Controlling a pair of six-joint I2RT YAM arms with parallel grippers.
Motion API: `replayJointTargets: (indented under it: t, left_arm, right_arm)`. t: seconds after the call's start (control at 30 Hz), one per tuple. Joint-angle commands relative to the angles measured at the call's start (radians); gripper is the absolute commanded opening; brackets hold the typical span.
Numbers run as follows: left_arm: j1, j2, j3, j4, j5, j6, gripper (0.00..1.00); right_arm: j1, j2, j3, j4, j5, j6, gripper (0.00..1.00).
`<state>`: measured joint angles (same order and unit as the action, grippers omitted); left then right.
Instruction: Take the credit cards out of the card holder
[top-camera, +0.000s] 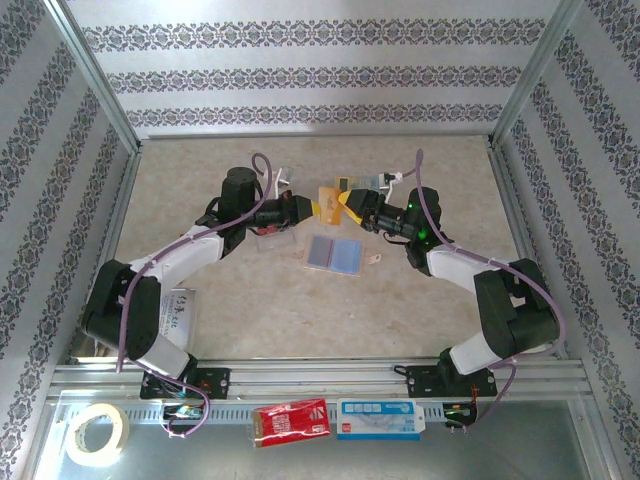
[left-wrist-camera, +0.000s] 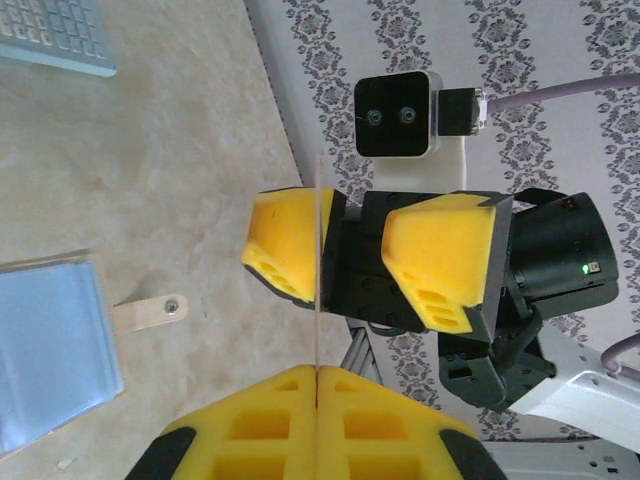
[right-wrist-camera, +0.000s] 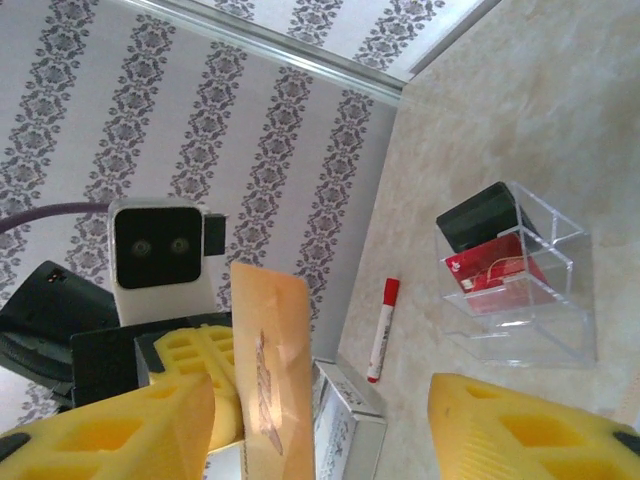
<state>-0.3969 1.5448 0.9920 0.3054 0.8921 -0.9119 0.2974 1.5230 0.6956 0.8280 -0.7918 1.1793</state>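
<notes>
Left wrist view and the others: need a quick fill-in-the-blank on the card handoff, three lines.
1. The left gripper is ___ on the gold-tan card.
2. The right gripper is ___, its fingers apart.
3. The card holder lies unfolded on the table, its pale ___ inside facing up.

Missing words: shut; open; blue.

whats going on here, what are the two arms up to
The left gripper is shut on the gold-tan credit card, holding it up off the table. The right gripper faces it with its fingers open and the card between them, so this looks like a handover. The card holder lies open on the table below, pale blue inside up. The dark red card already sits in the clear box near the left arm.
</notes>
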Motion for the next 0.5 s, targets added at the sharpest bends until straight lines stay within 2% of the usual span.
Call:
replayJointTargets:
  t: [0.0,0.27,0.3,0.47]
  left_arm:
    - [0.013,0.010,-0.012,0.097,0.036,-0.044,0.00]
    - [0.012,0.013,-0.016,0.129,0.030,-0.077,0.00]
    - [0.012,0.013,-0.018,0.136,0.026,-0.085,0.00]
    - [0.012,0.010,-0.036,0.205,-0.002,-0.148,0.18]
  right_arm:
    - [0.014,0.027,0.021,0.098,-0.054,0.026,0.52]
    - [0.022,0.055,0.050,0.174,-0.084,0.085,0.14]
    - [0.025,0.055,0.051,0.175,-0.081,0.088,0.11]
    - [0.040,0.042,0.050,0.177,-0.058,0.088,0.08]
